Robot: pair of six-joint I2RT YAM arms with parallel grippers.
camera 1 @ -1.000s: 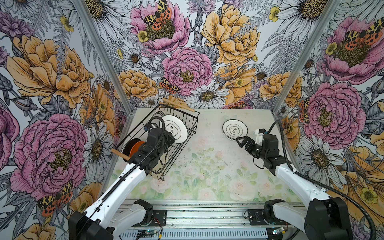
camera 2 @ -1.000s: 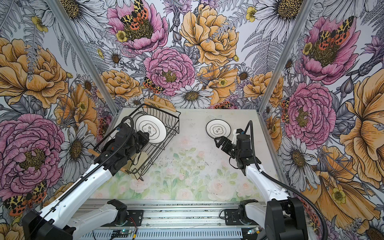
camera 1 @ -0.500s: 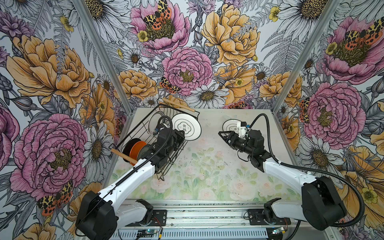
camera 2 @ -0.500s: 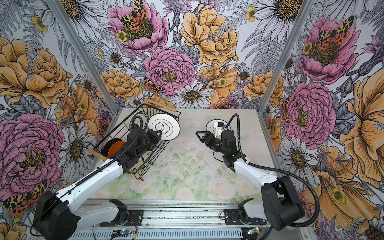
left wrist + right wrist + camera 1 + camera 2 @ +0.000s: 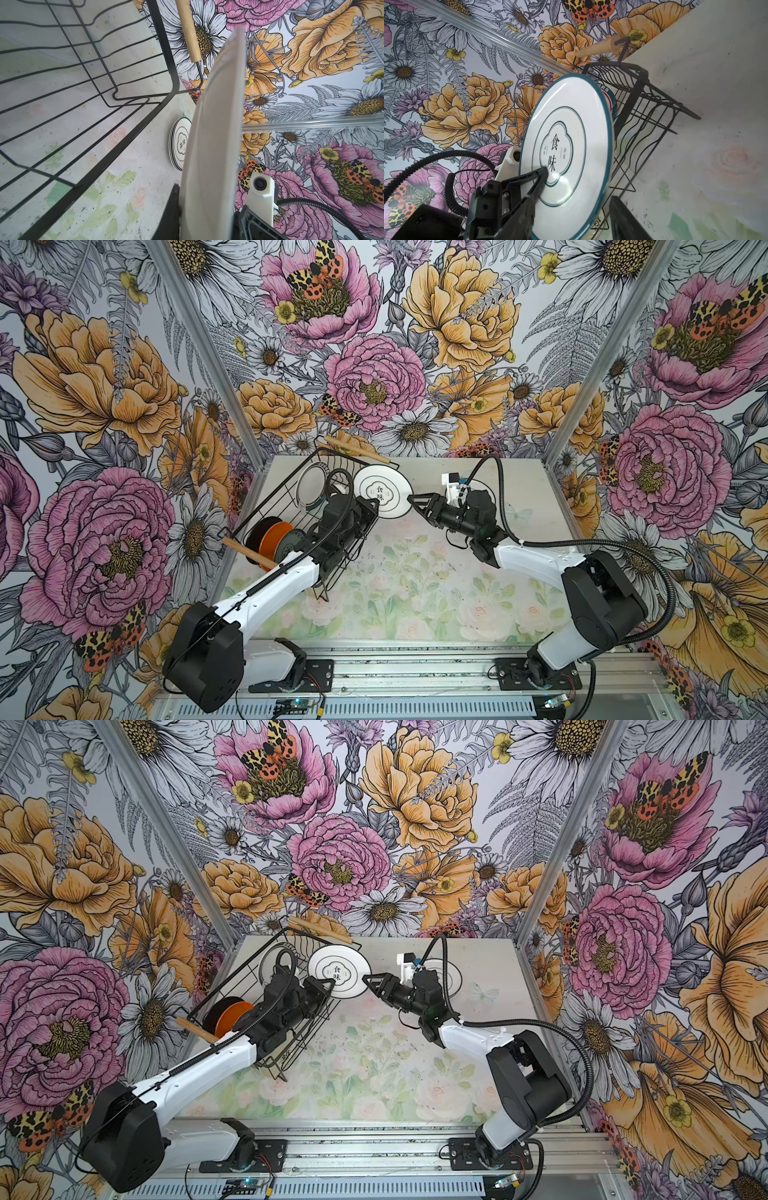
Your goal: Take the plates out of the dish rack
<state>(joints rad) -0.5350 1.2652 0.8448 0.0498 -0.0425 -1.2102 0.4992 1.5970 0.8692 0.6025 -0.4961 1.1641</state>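
Handover step, judging by the pose.

- Tabletop [image 5: 415, 572]: the rack [image 5: 124, 140] sits on the left side, slanting from the left edge toward the far edge.
- Rack's near end: black plate [image 5: 257, 531], orange plate [image 5: 274, 537] and grey plate [image 5: 293, 541] stand on edge in the slots. Not yet unloaded.
- Further in: left gripper [image 5: 374, 506] is clenched on the lower rim of the held plate [image 5: 382, 491]. It is white with a teal rim, upright and in the air. It is out of the rack, above the rack's right rim, with its printed face toward the right arm.
- Right gripper [image 5: 415, 502] is at the opposite rim of the held plate. Its jaws are apart, one on each side of the rim. The right wrist view shows no clamp yet.
- Rack's far end: one ringed plate [image 5: 311, 489] stands on edge behind the left arm's cable.
- Far edge, right of middle: a stack [image 5: 179, 143] of matching plates lies flat, partly hidden behind the right arm in both top views.

Next move, my read:
- The right jaws pinch the rim firmly before the left gripper lets go, since a glazed, thin rim could slip.
- The right arm then tips the plate flat and lowers it onto the stack.
- The left gripper goes back for the ringed plate or the near three.
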